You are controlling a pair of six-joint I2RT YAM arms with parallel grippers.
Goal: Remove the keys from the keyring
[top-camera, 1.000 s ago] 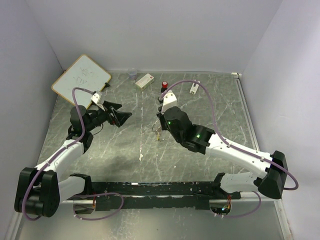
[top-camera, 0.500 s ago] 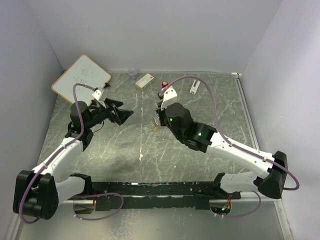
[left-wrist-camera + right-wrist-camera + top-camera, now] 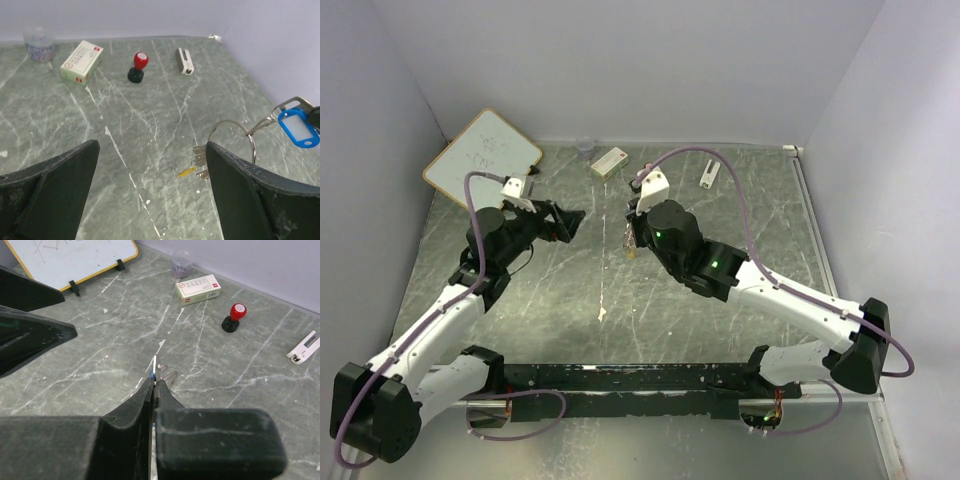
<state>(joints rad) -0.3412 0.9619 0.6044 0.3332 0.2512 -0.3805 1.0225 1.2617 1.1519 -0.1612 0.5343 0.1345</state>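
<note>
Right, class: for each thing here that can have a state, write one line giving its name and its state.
left gripper: open, empty
right gripper: shut on tag
tag: pinched, held up
keyring: hanging from tag
keys: dangling on keyring
stamp: upright
box: closed, lying flat
whiteboard: propped up on its feet
</note>
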